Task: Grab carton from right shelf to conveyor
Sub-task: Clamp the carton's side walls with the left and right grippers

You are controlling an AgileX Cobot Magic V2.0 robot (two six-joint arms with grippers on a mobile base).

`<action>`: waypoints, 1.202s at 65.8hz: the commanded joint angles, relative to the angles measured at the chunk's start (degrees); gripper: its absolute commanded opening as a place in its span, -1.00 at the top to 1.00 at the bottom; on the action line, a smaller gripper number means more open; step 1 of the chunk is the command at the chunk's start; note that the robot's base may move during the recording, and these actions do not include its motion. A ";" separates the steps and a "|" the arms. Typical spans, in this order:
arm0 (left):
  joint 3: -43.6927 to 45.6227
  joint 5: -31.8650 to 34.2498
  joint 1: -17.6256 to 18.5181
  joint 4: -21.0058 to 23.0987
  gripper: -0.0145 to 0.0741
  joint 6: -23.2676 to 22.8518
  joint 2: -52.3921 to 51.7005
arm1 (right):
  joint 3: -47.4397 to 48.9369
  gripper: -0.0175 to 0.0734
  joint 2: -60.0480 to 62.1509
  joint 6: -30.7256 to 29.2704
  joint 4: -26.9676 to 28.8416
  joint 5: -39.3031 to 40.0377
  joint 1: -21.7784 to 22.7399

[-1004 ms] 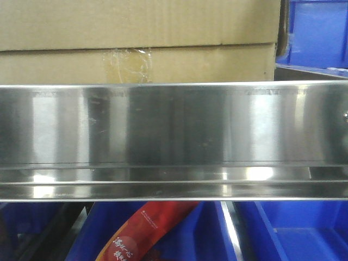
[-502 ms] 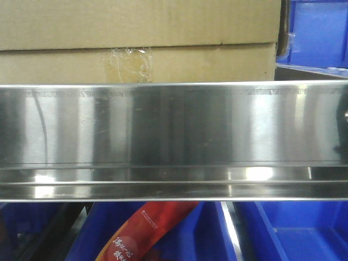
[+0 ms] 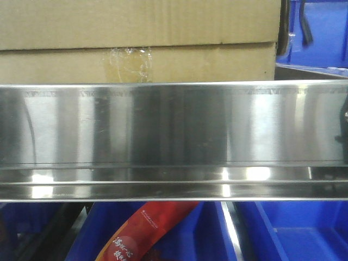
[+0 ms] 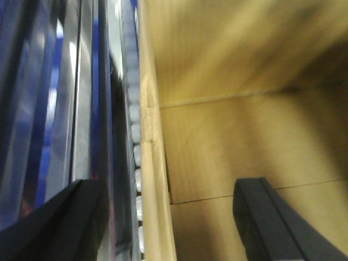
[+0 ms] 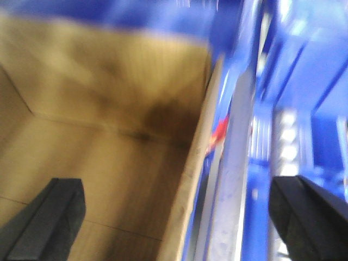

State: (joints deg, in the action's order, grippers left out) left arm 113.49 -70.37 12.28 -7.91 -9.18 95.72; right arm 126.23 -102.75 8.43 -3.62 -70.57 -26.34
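Carton [image 3: 136, 24] of plain brown cardboard stands on the shelf [image 3: 174, 187], its wide upper panel over a narrow strip, with a crumpled patch of clear tape [image 3: 129, 61] at the seam. A brushed-steel rail [image 3: 174, 125], wider than the carton, runs across just in front of and below the carton's lower strip, hiding its base. A blue bin [image 3: 321, 32] stands just beside the carton's right end; more blue bins [image 3: 293, 234] and a red packet [image 3: 144, 234] with printed characters lie below the carton, under the rail. Left gripper [image 4: 166, 217] is poised at one edge of the carton, jaws spread wide and holding nothing. One black finger [image 4: 272, 223] lies over the carton's tan face and the other is off the carton, over the steel and blue beside it, with the carton's edge running between them. A row of pale rollers [image 4: 134, 163] runs alongside that edge. Right gripper [image 5: 179, 217], seen through heavy blur, mirrors the pose at another edge of the carton, jaws likewise wide and empty, one finger over cardboard, the other over blue plastic beside the carton. Whether any finger touches the carton cannot be told.
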 commanded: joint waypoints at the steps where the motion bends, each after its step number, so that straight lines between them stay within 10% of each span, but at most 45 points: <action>1: 0.49 0.41 -0.64 -0.17 -0.21 -0.60 1.07 | 0.53 -0.64 -1.93 0.13 -1.02 0.61 -0.05; 22: 0.49 0.41 -0.64 -0.17 -0.21 -0.60 3.39 | 0.53 -0.59 -6.87 0.13 -1.02 0.61 0.07; 33: 0.49 0.41 -0.64 -0.17 -0.07 -0.60 3.45 | 0.53 0.06 -6.87 0.13 -1.02 0.61 0.38; 42: 0.49 0.41 -0.64 -0.17 0.59 -0.60 3.45 | 0.53 0.83 -6.87 0.13 -1.02 0.61 0.58; 79: 0.49 0.41 -0.30 1.32 0.72 -4.98 -0.55 | 0.53 0.76 1.01 0.13 -1.23 0.61 0.58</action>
State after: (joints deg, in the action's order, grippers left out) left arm 113.58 -71.23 11.70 -7.30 -13.27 98.17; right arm 126.12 -106.30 9.02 -5.24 -71.56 -25.69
